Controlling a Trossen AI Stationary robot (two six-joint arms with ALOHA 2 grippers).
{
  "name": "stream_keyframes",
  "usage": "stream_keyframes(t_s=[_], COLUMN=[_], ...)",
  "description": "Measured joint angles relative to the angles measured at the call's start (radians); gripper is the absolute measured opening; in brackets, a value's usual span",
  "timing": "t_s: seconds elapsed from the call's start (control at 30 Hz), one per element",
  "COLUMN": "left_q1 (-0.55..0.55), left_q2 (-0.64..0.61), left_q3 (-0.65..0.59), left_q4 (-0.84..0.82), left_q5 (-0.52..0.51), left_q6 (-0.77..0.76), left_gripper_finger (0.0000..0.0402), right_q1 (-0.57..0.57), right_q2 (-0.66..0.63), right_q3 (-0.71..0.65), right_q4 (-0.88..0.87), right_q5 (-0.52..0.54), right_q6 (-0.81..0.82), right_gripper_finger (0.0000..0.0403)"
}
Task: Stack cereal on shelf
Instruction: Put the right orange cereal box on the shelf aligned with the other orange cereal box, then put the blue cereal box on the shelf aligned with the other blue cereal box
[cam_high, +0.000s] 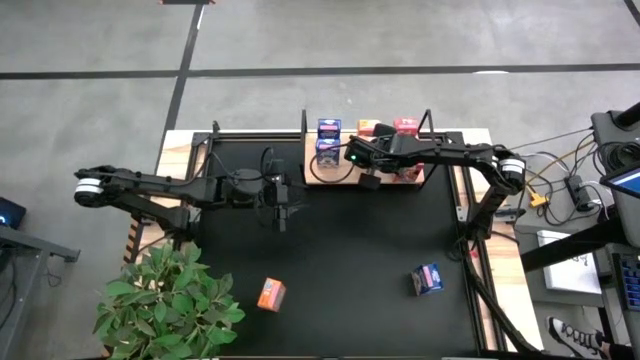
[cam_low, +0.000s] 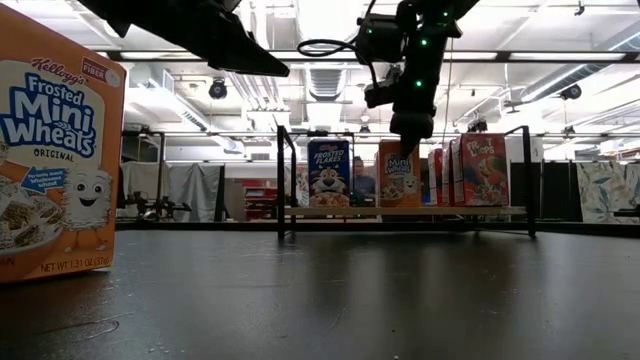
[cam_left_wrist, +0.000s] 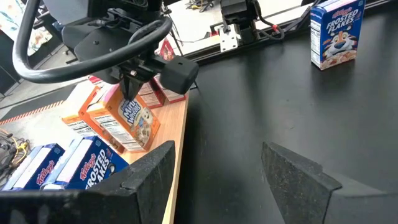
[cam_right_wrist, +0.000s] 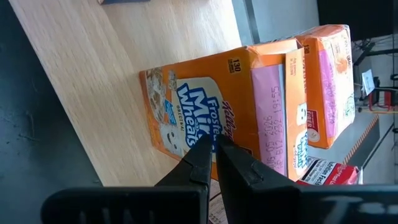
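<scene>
- The right gripper (cam_high: 368, 181) hangs over the front edge of the shelf (cam_high: 312, 177), upper middle of the high view; its fingers are pressed together with nothing between them, their tips just above an orange box (cam_right_wrist: 205, 118) standing on the wood (whether they touch its top I cannot tell).
- The left gripper (cam_high: 282, 213) waits over the black mat (cam_high: 350, 260), centre-left of the high view, fingers (cam_left_wrist: 297, 180) spread apart and empty.
- On the shelf: blue boxes (cam_high: 329, 128) at its left end, the orange ones mid-board, red-pink boxes (cam_high: 406, 126) at the right; in the low view they stand upright in a row in mid-frame.
- Two boxes are not yet shelved: a loose orange box (cam_high: 271, 293) at lower centre-left of the high view and a loose blue box (cam_high: 427, 278) at lower right, both on the mat and well apart.
- My worry: those closed fingers sit so close to the orange box that any sideways drift as the arm lifts could tip it into its neighbours, or nudge it off the front edge; the boxes are light and stand close together within each colour group, so one knock may topple several.
- A second risk: the arms are near each other by the shelf's left end; if both move at once they could brush.
</scene>
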Motion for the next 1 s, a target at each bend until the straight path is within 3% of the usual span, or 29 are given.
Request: stream_keyframes(t_s=[0.7, 0.87, 1.0], left_q1=[0.0, 0.0, 0.0], left_q2=[0.0, 0.0, 0.0], left_q3=[0.0, 0.0, 0.0], left_q4=[-0.001, 0.0, 0.006], left_q5=[0.0, 0.0, 0.0], left_q6=[0.0, 0.0, 0.0], left_gripper_finger=[0.0223, 0.0223, 0.0223], right_q1=[-0.015, 0.025, 0.071], right_q2=[0.0, -0.043, -0.1], right_q3=[0.0, 0.013, 0.034], right_q4=[-0.008, -0.027, -0.047], right_q5=[0.001, -0.011, -0.149], right_q6=[-0.008, 0.044, 0.153], right_gripper_finger=[0.0011, 0.0011, 0.0011])
